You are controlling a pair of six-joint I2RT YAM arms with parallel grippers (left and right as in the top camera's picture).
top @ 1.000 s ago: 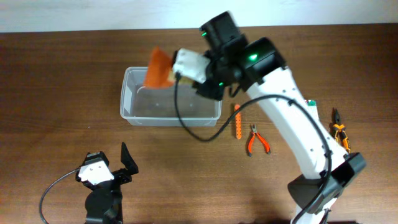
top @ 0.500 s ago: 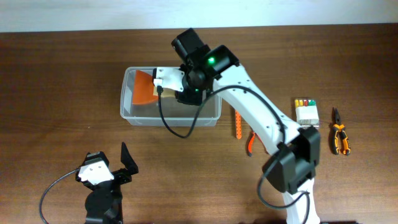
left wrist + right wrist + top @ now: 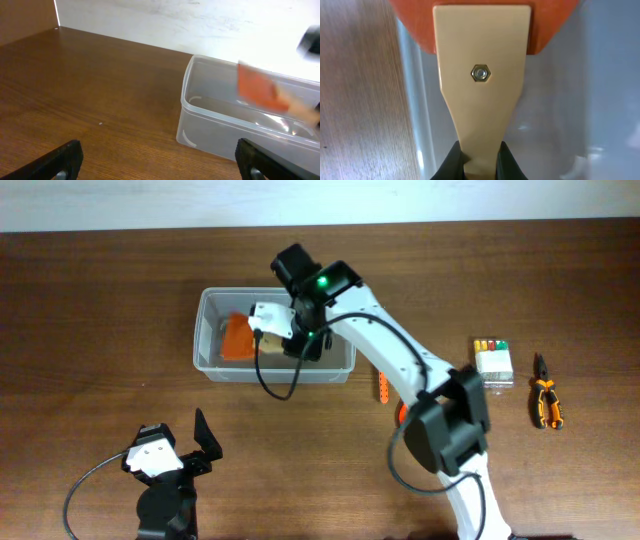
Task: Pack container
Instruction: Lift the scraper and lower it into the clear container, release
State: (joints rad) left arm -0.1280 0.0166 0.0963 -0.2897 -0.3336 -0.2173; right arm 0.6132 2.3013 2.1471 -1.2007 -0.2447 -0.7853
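Observation:
The clear plastic container (image 3: 205, 355) sits at the upper left middle of the table; it also shows in the left wrist view (image 3: 200, 115) and the right wrist view (image 3: 600, 100). My right gripper (image 3: 272, 330) is shut on the tan handle of a scraper with an orange blade (image 3: 237, 337), holding it inside the container. In the right wrist view the fingers (image 3: 479, 162) pinch the handle (image 3: 480, 90). The blade shows in the left wrist view (image 3: 255, 90). My left gripper (image 3: 205, 442) is open and empty near the front left, its fingers (image 3: 157, 160) wide apart.
An orange strip tool (image 3: 381, 380) and red-handled pliers (image 3: 400, 412) lie right of the container. A small clear box of coloured bits (image 3: 492, 360) and orange-black pliers (image 3: 545, 395) lie at the far right.
My right gripper has carried the scraper from above the container's back rim down and left into the container. The left arm has not moved.

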